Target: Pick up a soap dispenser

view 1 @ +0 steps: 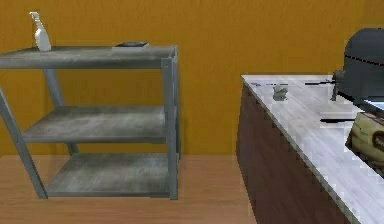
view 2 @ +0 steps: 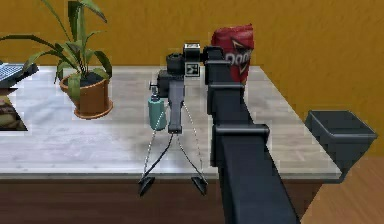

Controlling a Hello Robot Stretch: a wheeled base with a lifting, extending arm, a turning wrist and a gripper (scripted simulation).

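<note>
Gripper (view 2: 174, 185) is low in the arm side view, with its thin fingers (view 2: 155, 160) reaching to the front edge of the countertop (view 2: 100, 140). The fingers are spread wide open in this picture, and they hold nothing.

The soap dispenser (view 2: 157, 112), a small teal bottle with a narrow top, stands upright on the countertop just beside the gripper's dark body, on that view's left of it. Touching or apart: can't tell.

The two white marker squares (view 2: 190, 50) sit at the arm's far end. The arm (view 2: 235, 150) runs as a dark bar up from the bottom edge.

On the same countertop a potted plant (view 2: 85, 90) stands well left of the gripper and a red bag (view 2: 236, 55) stands upright at the back. A dark bin (view 2: 340, 135) is off the countertop's right end.

In the forward view, a metal rack (view 1: 100, 60) stands against an orange wall, with a white bottle (view 1: 40, 32) and a dark flat item (view 1: 130, 44) on its top shelf. At right is a grey-topped counter (view 1: 310, 130) with a dark appliance (view 1: 362, 62) on it.
</note>
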